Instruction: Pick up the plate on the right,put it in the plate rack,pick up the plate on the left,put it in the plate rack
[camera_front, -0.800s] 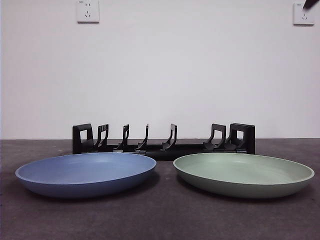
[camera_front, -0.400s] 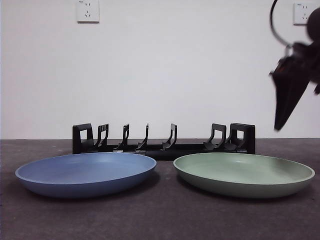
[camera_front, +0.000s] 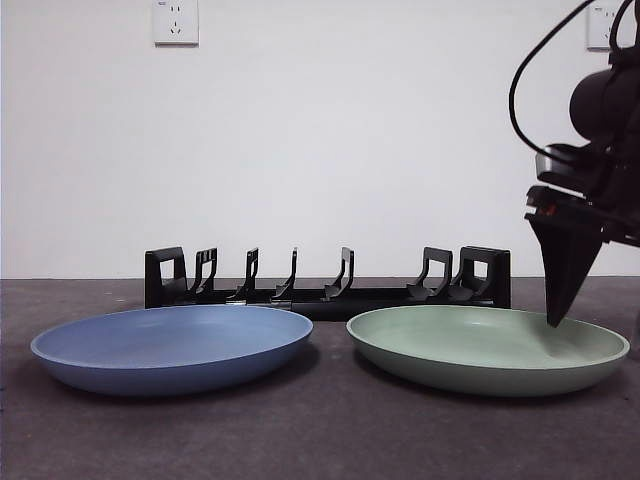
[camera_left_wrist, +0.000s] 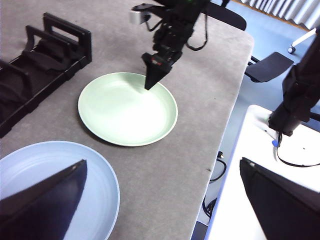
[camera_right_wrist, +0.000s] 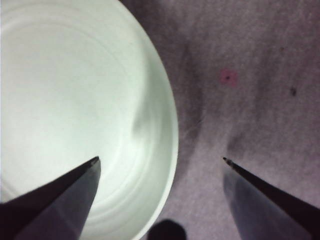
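Right wrist view gives me what the front hides: right gripper (camera_right_wrist: 159, 160) spread wide, straddling the green plate's (camera_right_wrist: 75, 115) rim, one jaw over its smooth bowl, one over speckled table (camera_right_wrist: 250, 75). Front view, centre: rack (camera_front: 327, 280) runs lengthwise left to right behind blue plate (camera_front: 172, 347). Left gripper (camera_left_wrist: 165, 172) gapes wide too.

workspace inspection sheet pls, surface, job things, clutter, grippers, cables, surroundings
surface: grey table, small pink mark beside the green plate.
job's things: green plate and blue plate flat in front of the plate rack, whose slots hold nothing.
clutter: nothing seen.
grippers: right gripper open, straddling the green plate's rim; left gripper open, held high away from the blue plate.
cables: black cable looping on the right arm.
surroundings: white wall, wall socket, chair past the table edge.
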